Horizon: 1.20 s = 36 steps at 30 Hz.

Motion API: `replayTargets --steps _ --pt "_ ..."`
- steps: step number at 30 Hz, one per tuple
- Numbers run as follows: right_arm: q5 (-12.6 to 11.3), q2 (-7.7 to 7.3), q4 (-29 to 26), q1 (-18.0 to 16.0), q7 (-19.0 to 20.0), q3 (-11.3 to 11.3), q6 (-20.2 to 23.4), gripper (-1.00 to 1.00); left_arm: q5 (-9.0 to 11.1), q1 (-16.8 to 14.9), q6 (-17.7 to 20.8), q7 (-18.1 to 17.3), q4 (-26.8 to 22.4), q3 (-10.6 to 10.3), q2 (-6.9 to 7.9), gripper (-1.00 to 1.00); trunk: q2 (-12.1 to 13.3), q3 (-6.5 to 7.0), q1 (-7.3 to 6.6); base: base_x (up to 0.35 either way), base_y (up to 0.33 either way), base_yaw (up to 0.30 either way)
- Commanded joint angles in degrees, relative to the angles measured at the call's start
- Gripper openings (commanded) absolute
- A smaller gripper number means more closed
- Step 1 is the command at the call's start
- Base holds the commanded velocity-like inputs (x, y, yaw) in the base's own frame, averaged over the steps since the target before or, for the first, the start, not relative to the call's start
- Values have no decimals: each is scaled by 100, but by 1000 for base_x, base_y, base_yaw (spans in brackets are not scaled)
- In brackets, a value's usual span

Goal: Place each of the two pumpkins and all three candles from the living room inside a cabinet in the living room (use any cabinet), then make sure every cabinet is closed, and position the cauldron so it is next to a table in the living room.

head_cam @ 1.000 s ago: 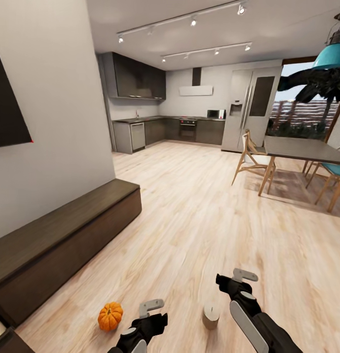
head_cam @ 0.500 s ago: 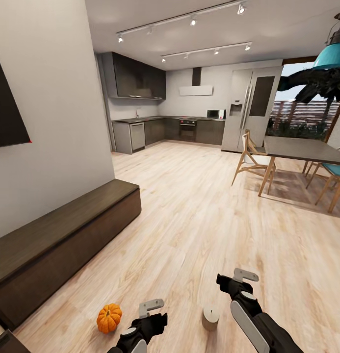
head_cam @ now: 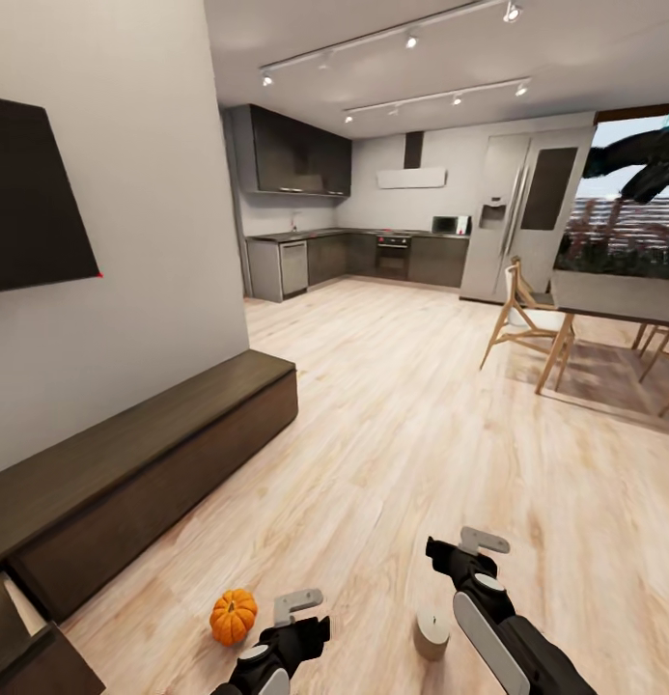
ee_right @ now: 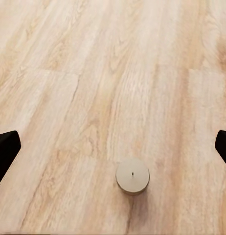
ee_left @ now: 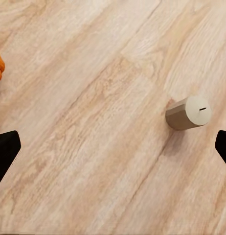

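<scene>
Both pincers spread, empty; head view alone shows cabinet (head_cam: 131, 463), whole pumpkin (head_cam: 234, 616).

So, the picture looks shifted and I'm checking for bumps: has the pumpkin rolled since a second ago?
No. The pumpkin keeps its spacing from the candle and the cabinet; the whole view shifted together.

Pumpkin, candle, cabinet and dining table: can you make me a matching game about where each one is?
Things:
1. pumpkin
2. candle
3. cabinet
4. dining table

Places:
A. along the left wall
B. far right, with chairs
C. on the floor by the left pincer
D. on the floor by the right arm

Pairs: 1-C, 2-D, 3-A, 4-B
</scene>
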Motion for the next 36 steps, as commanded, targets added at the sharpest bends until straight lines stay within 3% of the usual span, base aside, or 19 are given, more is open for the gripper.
replayTargets --steps 1,8,15,31,36 --pt "-30 -8 -12 -4 -45 19 22 100 38 -6 11 44 -7 -19 2 100 -3 -6 -1 0 -16 284" --pt "-20 -11 -12 -4 -35 22 17 100 38 -5 13 44 -7 -20 2 100 -3 -6 -1 0 -186 279" --pt "7 8 -4 -7 -4 68 -104 100 38 -5 20 44 -7 -12 9 100 -3 -6 -1 5 -176 55" --pt "27 1 104 -5 -9 58 -137 100 85 -8 20 44 -6 -11 15 100 -3 -6 -1 127 143 1" --pt "48 5 -171 -5 -15 42 -81 100 83 -5 14 38 -7 -6 25 100 -3 -6 -1 149 114 0"
